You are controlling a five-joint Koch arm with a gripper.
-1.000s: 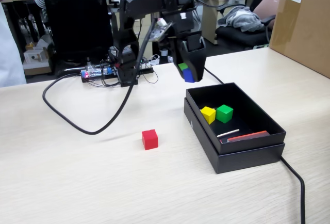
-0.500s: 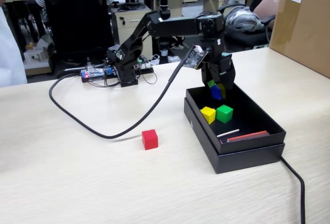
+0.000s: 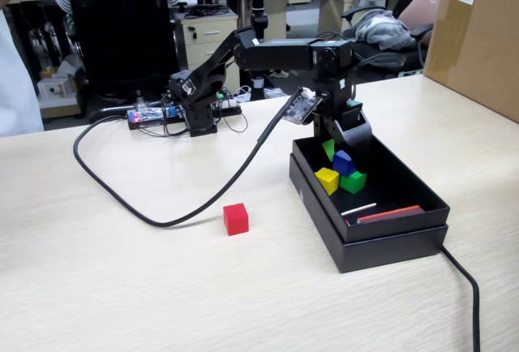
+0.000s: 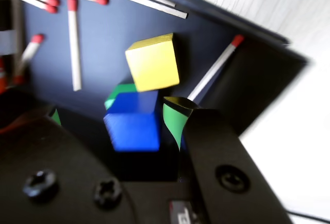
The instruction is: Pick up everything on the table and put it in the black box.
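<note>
The blue cube (image 3: pixel 343 162) sits in the middle right of the fixed view, inside the black box (image 3: pixel 405 237), resting tilted on top of the green cube (image 3: pixel 353 181) and just beside the yellow cube (image 3: pixel 327 179). We judge it light, rigid and smooth-faced, so it should hold well when pinched across two opposite flat sides, though its perch looks unsteady and it may tumble to the box floor. Being a cube it has no long axis; in the wrist view the blue cube (image 4: pixel 133 122) shows one face toward the camera, a corner leaning down over the green one.

The gripper (image 3: pixel 341 145) hangs directly above it with its jaws spread apart; in the wrist view the green-padded fingers (image 4: pixel 174 123) stand clear on either side and we see nothing clamped between them, so the cube seems released.

White matchsticks (image 4: pixel 75 43) lie on the box floor around the cubes. Further out, toward the centre of the fixed view, the red cube (image 3: pixel 236 218) stands alone on the table (image 3: pixel 122 287), well apart from the box.
</note>
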